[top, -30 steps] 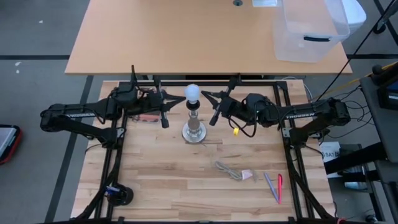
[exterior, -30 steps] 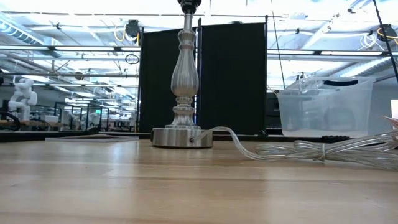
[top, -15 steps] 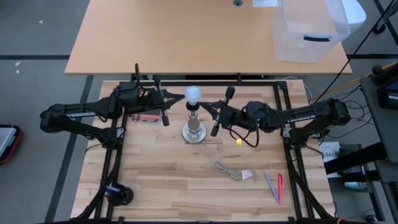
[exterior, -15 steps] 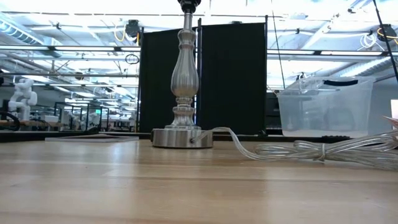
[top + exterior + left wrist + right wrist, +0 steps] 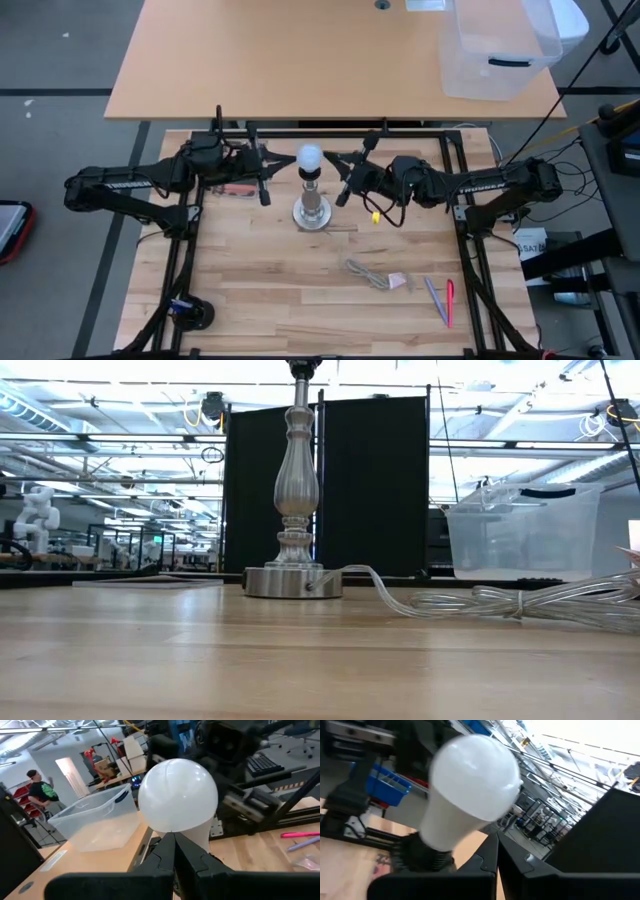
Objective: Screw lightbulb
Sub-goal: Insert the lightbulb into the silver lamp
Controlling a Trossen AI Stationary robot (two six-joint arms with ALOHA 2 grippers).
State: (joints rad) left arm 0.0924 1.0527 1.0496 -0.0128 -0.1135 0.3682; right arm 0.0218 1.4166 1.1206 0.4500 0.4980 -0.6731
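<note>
- Here, the lightbulb is sitting upright in the black socket atop the silver stand, between the two grippers.
- The left gripper is hanging just beside the bulb, its fingers pressed together and holding nothing.
- The right gripper is hovering close on the bulb's other side, its fingers likewise pressed together, empty.
- A clear cord is lying coiled on the table, well away from both grippers.
</note>
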